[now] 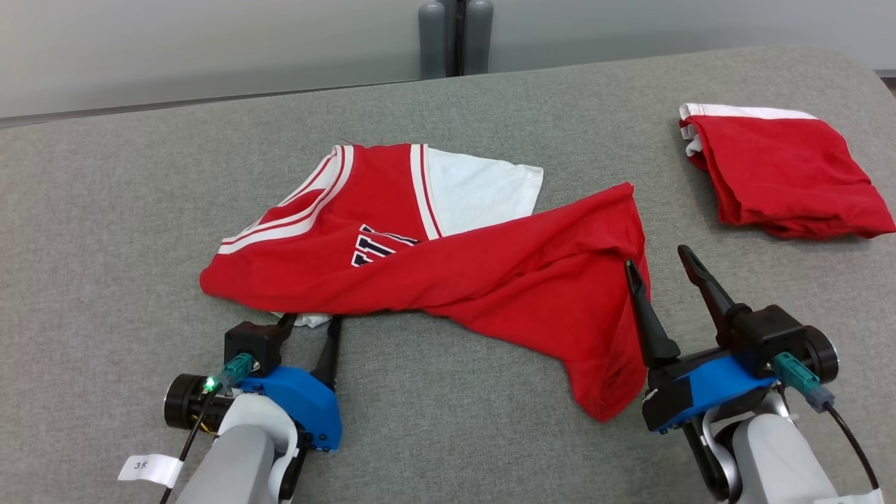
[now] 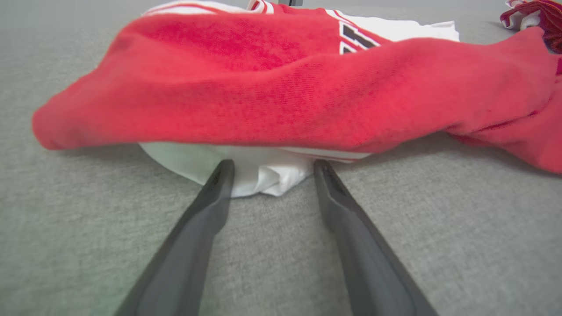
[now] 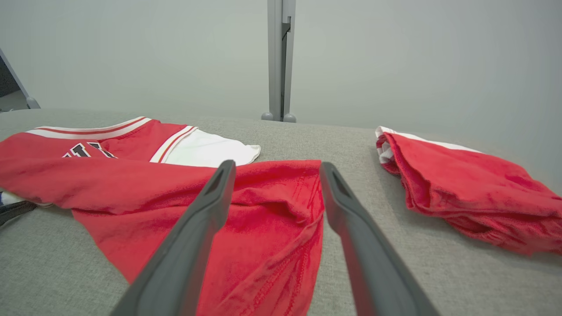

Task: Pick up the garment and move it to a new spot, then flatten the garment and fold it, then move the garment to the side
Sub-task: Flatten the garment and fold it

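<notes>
Lab: padded grey table (image 1: 105,210), bare wall (image 3: 395,57)

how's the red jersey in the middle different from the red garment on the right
The jersey lies spread out and twisted in the middle; the folded garment is a compact bundle at the far right. The jersey shows dark lettering, striped trim and a white sleeve; the folded garment shows plain red with a white edge. Both are red-and-white cloth.
</notes>
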Tool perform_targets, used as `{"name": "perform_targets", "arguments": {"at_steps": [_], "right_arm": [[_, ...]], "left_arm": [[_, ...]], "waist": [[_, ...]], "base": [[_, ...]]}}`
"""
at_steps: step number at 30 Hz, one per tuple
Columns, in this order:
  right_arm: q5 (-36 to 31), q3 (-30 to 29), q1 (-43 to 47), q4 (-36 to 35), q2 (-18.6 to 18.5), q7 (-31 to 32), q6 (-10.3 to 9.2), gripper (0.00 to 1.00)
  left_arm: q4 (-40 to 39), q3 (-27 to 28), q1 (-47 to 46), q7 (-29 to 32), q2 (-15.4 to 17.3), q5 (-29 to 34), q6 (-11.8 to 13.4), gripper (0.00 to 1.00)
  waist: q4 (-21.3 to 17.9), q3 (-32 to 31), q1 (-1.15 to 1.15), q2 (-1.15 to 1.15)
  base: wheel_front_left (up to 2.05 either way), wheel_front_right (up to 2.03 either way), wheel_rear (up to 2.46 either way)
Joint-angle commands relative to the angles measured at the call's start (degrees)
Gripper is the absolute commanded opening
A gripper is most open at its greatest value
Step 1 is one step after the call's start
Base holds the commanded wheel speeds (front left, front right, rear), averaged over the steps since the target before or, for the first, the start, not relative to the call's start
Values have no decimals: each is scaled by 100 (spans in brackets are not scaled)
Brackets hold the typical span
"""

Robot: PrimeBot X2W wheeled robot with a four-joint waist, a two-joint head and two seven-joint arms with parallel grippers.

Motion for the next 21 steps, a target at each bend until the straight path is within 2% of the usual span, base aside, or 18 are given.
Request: {"name": "perform_targets", "arguments": {"at_steps": [1,5,10,16,21], "right_arm": [[28,-17,-4,-40,6,0,0,100],[49,-135,101,-113,7,-19,0,100],[32,-350,236,-161,8,-51,0,100],[117,-385,360,-131,5,-91,0,100],[156,-429,462,-65,3,-115,0,100]], "left_arm": [[111,-55,-48,52,21,-1,-19,0],[356,-185,-94,-92,118,62,-60,0],[228,-227,-56,-365,342,215,62,0],[-411,-346,291,-410,730,448,221,0],[-1227,-570,905,-15,996,616,295,0]], "waist": [[-11,4,0,0],[17,-27,0,0],[262,-220,0,0],[646,-511,0,0],[853,-678,0,0]], "base": [[0,0,0],[0,0,0],[0,0,0],[0,0,0],[0,0,0]]}}
